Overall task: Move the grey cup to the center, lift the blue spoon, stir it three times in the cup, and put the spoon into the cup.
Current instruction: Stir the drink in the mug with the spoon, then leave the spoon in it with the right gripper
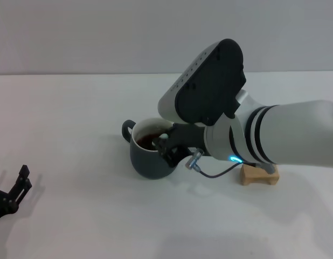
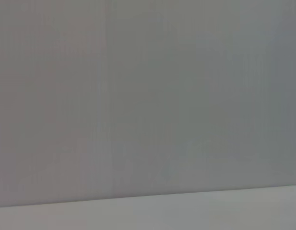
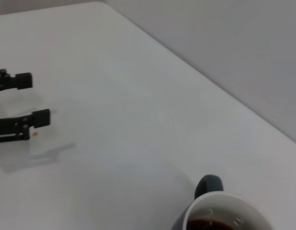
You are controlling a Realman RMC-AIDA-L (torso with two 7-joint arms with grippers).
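Head view: right gripper (image 1: pixel 167 147) reaches in from the right and sits at the near-right rim of the grey cup (image 1: pixel 147 159), its dark fingers over the opening; how far they are parted cannot be told, but they most likely grip something. No spoon can be made out, so its long axis cannot be given. The cup stands upright near the middle of the table (image 1: pixel 75 135), its small loop handle pointing toward the robot's left and away from it. Its body is squat, rounded and dark slate-grey, white inside, and holds dark brown liquid. A small wooden block (image 1: pixel 259 175) lies just beyond the right forearm. Left gripper (image 1: pixel 18 186) rests at the near-left corner, jaws apart and empty. Table surface: smooth, matt white; a plain grey wall rises behind it.
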